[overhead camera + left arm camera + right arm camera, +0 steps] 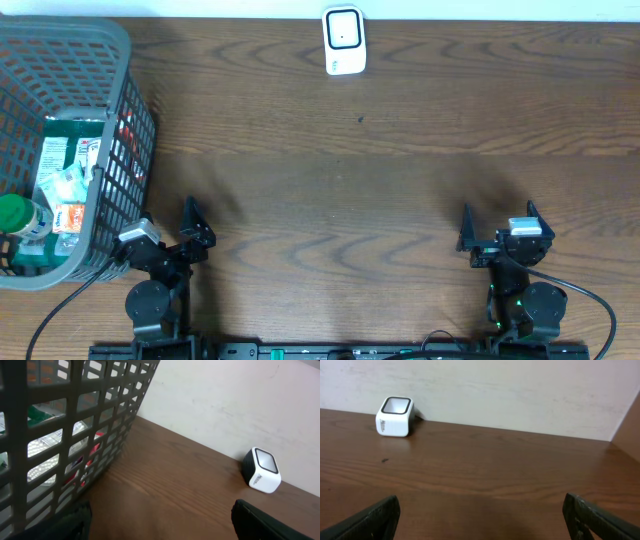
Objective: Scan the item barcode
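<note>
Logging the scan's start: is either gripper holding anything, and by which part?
Nothing is held: the left gripper and right gripper both stand open and empty over the brown wooden table.

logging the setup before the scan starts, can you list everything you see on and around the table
basket: one, grey plastic grid, left end of the table
green-capped bottle: one, green cap, in the basket's near-left corner
packets: several, white and green with some red, inside the basket
scanner: one, white with a black-rimmed face, far edge near the middle
table: one, dark brown wood
wall: one, off-white, behind the table
left hand: one, black, open and empty, near edge beside the basket
right hand: one, black, open and empty, near edge on the right
</note>
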